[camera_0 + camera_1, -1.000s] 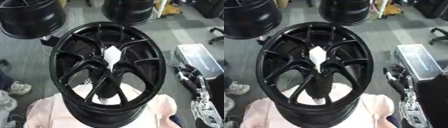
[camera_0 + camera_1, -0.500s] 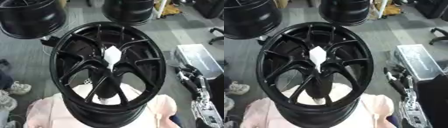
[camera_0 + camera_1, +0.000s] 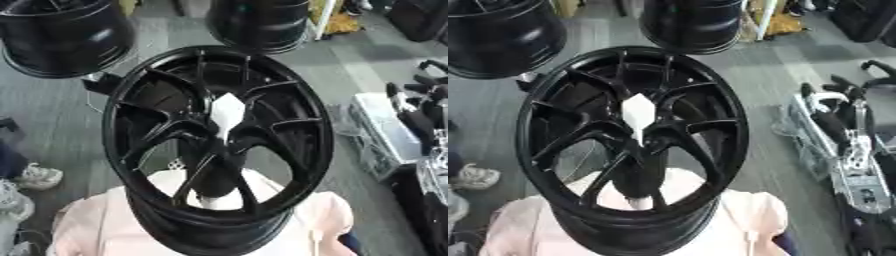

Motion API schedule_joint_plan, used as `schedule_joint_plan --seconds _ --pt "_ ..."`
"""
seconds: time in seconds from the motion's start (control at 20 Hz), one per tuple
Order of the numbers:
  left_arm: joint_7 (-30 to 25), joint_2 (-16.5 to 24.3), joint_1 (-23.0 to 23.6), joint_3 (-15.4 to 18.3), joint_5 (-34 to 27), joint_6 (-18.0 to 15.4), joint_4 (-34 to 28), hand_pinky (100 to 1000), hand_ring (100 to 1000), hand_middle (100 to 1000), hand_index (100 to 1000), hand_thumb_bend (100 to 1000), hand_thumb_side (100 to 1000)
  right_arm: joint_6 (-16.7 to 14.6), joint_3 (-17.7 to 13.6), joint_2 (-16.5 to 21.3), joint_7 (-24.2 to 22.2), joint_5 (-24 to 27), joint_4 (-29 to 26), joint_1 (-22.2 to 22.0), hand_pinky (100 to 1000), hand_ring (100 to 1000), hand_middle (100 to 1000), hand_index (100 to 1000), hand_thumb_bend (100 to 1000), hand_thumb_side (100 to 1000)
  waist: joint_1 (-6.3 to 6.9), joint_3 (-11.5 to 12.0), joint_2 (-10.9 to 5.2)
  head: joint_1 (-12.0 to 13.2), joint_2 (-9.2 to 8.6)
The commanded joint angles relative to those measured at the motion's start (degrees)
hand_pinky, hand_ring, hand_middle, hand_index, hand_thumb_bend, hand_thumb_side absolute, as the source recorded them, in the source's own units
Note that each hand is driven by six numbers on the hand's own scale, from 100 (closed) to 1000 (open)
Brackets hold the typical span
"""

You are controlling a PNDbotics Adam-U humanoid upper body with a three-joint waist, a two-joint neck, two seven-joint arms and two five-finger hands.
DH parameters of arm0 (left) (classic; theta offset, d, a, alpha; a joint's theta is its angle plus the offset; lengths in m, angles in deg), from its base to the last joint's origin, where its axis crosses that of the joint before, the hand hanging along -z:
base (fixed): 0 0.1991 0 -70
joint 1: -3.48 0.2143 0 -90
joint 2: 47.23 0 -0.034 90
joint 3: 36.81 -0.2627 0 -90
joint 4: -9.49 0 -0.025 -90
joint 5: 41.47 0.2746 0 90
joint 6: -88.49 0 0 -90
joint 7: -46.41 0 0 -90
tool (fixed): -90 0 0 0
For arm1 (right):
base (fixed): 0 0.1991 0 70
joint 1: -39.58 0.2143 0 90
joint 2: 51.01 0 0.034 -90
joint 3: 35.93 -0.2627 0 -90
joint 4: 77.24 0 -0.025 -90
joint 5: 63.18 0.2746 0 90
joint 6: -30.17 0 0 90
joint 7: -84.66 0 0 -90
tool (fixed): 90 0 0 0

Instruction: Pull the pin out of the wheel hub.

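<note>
**Right hand higher beside the wheel, pin not touched**

The black wheel hub (image 3: 219, 227) stands tilted toward the camera on a pale pink cushion (image 3: 87, 225), with its open face up. The white pin (image 3: 227, 112) sits in the centre of the wheel hub, where the spokes meet. Its pointed end goes down into the dark middle hole. Nothing touches the pin.

The right hand (image 3: 830, 116) shows at the right side of the view, well apart from the wheel hub and over a grey crate (image 3: 376, 135) on the floor. Compared with one second ago it is higher in the picture and nearer to the level of the pin; before, it hung low near the bottom right corner. The wheel hub and the pin have kept their place. The right hand is dark against a dark background, so I cannot tell if it is spread or closed, but it seems to hold nothing. The left hand does not show.

Behind, two other black wheels (image 3: 61, 35) (image 3: 262, 25) stand on the grey floor, and a light shoe (image 3: 35, 176) is at the left edge.
</note>
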Motion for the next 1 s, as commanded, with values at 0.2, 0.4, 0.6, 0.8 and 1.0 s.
schedule_joint_plan --seconds 0.2,0.4,0.6,0.8,1.0 --pt "-0.6 1.1 -0.3 -0.4 0.2 -0.1 -0.7 698 619 603 636 272 691 -0.9 3.2 10.7 -3.5 -2.7 -4.3 6.1 680 582 705 841 440 424 -0.03 0.4 -1.08 0.0 -0.12" --pt "-0.9 1.2 -0.3 -0.5 0.3 -0.1 -0.7 698 619 603 636 271 691 -2.1 6.6 14.7 -7.8 -3.4 -5.9 9.3 690 588 712 848 425 429 -0.09 0.8 -1.25 -0.2 -0.12" --pt "-1.2 1.3 -0.3 -0.7 0.4 -0.1 -0.6 698 620 604 636 271 691 -3.5 10.2 18.3 -12.4 -3.1 -6.1 12.0 696 590 713 852 417 424 -0.15 1.1 -1.33 -0.2 -0.12" --pt "-1.5 1.4 -0.3 -0.8 0.6 -0.1 -0.6 698 620 604 636 271 692 -5.1 14.1 21.1 -17.4 -1.5 -5.2 14.0 702 595 717 856 410 415 -0.25 1.2 -1.4 -0.3 -0.12" --pt "-1.9 1.5 -0.4 -0.9 0.8 0.0 -0.5 698 620 604 636 270 693 -6.5 17.6 22.7 -22.7 -1.6 -4.3 15.9 708 601 721 859 409 405 -0.31 1.3 -1.47 -0.4 -0.12"
